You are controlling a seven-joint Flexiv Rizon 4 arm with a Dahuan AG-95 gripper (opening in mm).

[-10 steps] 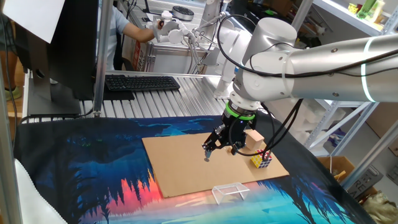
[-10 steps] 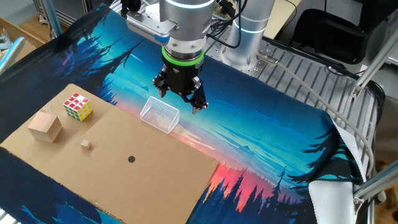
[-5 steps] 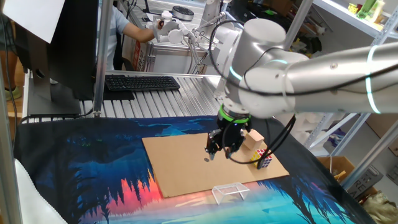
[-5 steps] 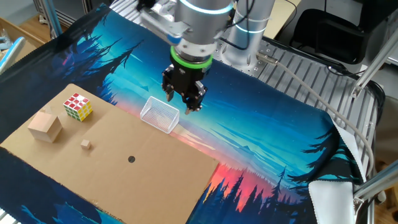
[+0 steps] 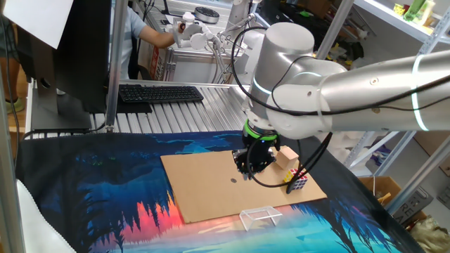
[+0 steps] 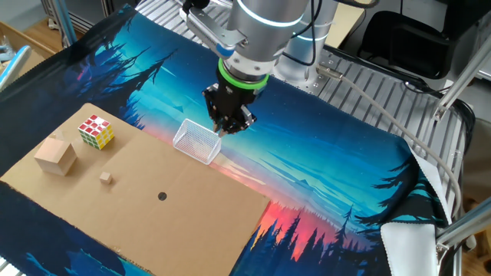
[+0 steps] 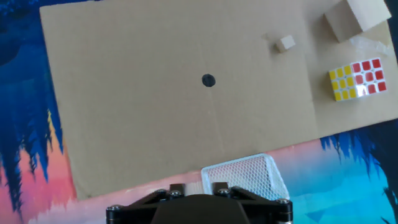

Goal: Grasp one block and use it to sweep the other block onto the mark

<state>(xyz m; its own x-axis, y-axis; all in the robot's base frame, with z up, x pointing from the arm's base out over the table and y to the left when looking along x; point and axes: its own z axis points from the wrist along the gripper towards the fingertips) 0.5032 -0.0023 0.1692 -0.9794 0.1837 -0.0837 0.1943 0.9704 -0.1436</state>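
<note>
While the claw is held nearly closed and empty above the clear frame, the cube is left untouched.

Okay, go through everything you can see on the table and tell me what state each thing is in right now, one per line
pincer: above the mesh basket, jaws close together, holding nothing
tan cube: resting on the cardboard, not grasped
small wooden piece: on the cardboard, apart from the mark
mark: uncovered
puzzle cube: upright, beside the tan cube
clear mesh basket: at the cardboard's edge
cardboard sheet: lying flat
</note>
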